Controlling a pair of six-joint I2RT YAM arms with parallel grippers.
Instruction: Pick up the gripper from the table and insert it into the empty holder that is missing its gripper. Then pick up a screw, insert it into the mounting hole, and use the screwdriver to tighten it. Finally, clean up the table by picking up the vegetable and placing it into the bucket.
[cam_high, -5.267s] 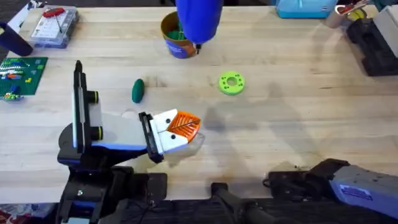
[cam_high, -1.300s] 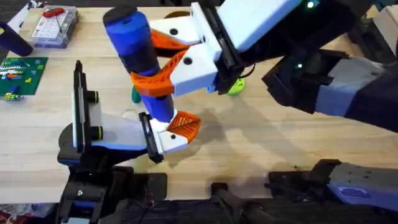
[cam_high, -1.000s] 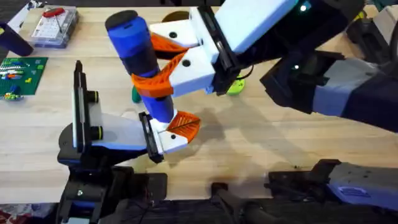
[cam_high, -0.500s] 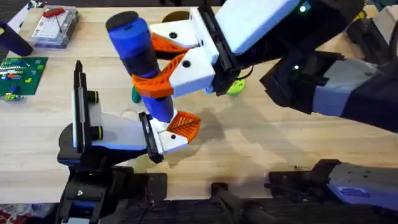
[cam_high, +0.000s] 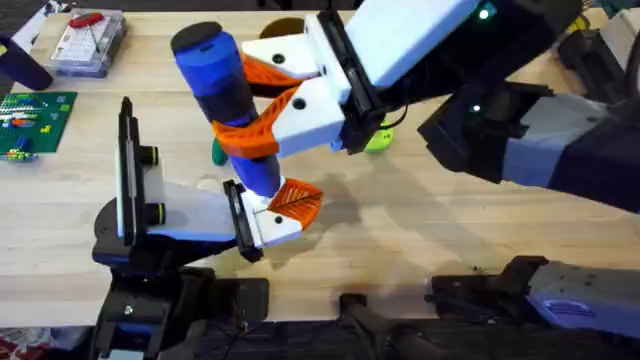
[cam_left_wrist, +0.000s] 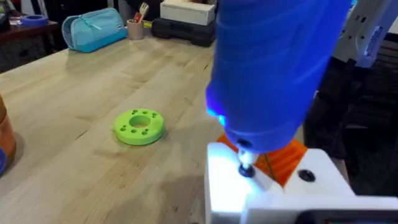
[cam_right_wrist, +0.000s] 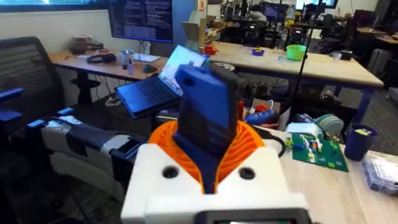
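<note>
Overhead, the screwdriver (cam_high: 228, 110) is seen clamped upright between the orange pads of the right gripper (cam_high: 262, 112), its tip set on the white gripper (cam_high: 272, 212) mounted at the left arm's end. The tightening step is judged to be in hand. The mounted gripper's jaw state cannot be told. Steady downward pressure is called for next; the vegetable (cam_high: 217, 152) is left lying on the table (cam_high: 420, 220).

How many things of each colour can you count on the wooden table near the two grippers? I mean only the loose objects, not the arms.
Blue: 1, the fat bright-blue pen-shaped screwdriver, held by the right gripper
Lime green: 1, the flat ring with holes
Dark green: 1, the small oval vegetable, mostly hidden
Orange-brown: 1, the round bucket, only its rim visible
Total: 4
</note>
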